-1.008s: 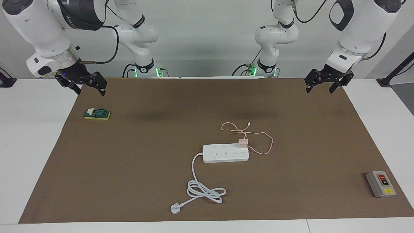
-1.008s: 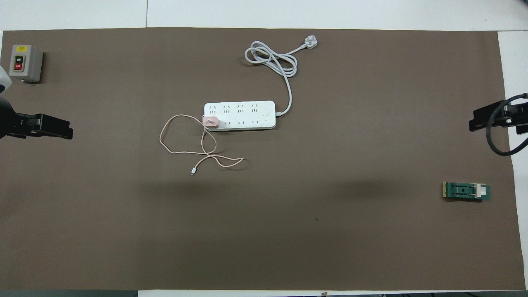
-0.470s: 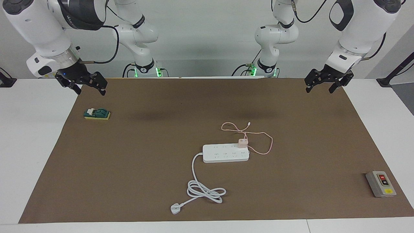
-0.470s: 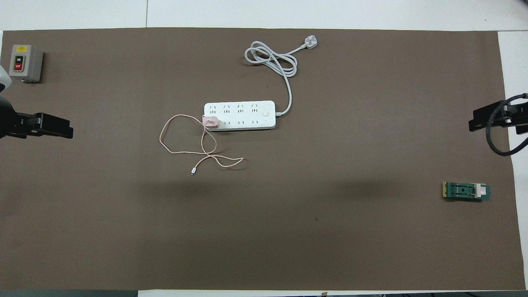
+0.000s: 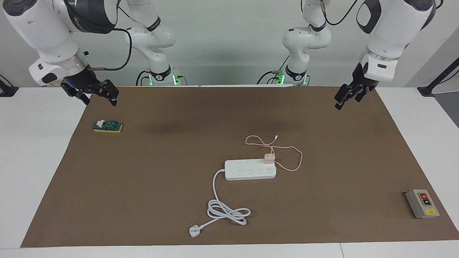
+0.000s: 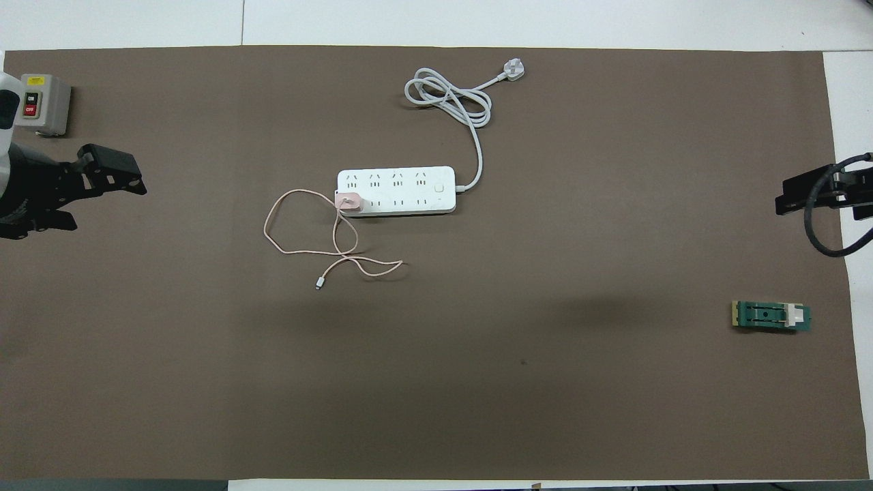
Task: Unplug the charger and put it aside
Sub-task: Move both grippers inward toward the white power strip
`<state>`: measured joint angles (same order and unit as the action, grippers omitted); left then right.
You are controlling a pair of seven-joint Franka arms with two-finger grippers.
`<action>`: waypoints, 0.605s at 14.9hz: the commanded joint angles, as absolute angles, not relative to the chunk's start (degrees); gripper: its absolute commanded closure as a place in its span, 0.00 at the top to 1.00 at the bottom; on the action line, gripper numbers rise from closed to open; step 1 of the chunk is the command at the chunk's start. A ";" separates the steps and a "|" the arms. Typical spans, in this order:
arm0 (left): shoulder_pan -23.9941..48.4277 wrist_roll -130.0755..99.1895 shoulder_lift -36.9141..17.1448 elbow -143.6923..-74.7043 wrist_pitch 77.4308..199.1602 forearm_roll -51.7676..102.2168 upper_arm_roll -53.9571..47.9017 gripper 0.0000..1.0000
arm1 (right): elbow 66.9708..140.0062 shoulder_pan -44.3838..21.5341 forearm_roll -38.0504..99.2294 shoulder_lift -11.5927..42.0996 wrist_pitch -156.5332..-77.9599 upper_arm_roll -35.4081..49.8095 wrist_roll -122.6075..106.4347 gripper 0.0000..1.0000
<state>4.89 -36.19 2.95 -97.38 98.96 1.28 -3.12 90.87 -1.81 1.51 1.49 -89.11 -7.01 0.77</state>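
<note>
1. Right now the charger (image 5: 269, 158) (image 6: 350, 202), a small pale pink cube with rounded edges, sits plugged into the power strip (image 5: 250, 170) (image 6: 396, 191) at the strip's end toward the left arm's side of the tabletop (image 5: 43, 150).
2. Its thin pink cable (image 5: 291, 157) (image 6: 294, 232) lies in loose loops on the brown mat (image 5: 143, 172) (image 6: 545, 375), nearer to the robots than the strip, ending in a small white tip.
3. The power strip is a long, flat, white plastic bar with two rows of sockets, lying near the middle of the mat.
4. Its thick white cord (image 5: 223, 206) (image 6: 457, 109) curls into a coil farther from the robots and ends in a chunky white plug (image 5: 194, 231) (image 6: 513, 69).
5. The left claw (image 5: 345, 96) (image 6: 102, 181), black and angular, hangs in the air over the mat's corner near the left arm's base, well apart from the charger; its fingers are spread wide.
6. The right claw (image 5: 96, 94) (image 6: 815, 194) hovers over the mat's edge at the right arm's end with its black fingers spread apart, holding nothing.
7. A small green and yellow block (image 5: 107, 126) (image 6: 771, 316) with a white piece on top lies on the mat near the right claw.
8. A grey switch box (image 5: 422, 203) (image 6: 42, 103) with red and black buttons and a yellow label rests at the mat's corner toward the left arm's end, farther from the robots than the strip.
</note>
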 commanded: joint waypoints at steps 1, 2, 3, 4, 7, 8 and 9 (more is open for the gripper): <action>7.64 -56.45 4.57 -100.28 101.69 1.67 -2.46 1.00 | 91.05 -1.58 6.05 1.05 -90.87 -6.50 8.13 1.00; 8.34 -60.78 4.57 -100.28 101.78 1.76 -2.46 1.00 | 91.14 -1.76 6.50 1.05 -90.97 -6.24 15.05 1.00; 9.13 -66.65 4.57 -100.28 101.69 1.67 -2.46 1.00 | 91.14 -3.15 6.68 1.05 -90.88 -5.89 21.64 1.00; 9.92 -73.50 4.57 -100.28 101.69 1.67 -2.46 1.00 | 91.14 -5.43 6.68 1.32 -90.88 -5.71 27.63 1.00; 11.50 -87.76 3.61 -100.28 102.57 1.67 -2.46 1.00 | 92.90 -8.52 14.55 2.98 -91.93 -5.80 50.63 1.00; 12.38 -91.72 2.99 -100.28 102.92 1.58 -2.46 1.00 | 93.34 -8.44 18.24 4.47 -92.80 -5.80 58.80 1.00; 13.00 -94.19 2.12 -100.11 102.75 1.50 -2.46 1.00 | 93.95 -8.61 20.63 5.18 -93.94 -5.71 63.24 1.00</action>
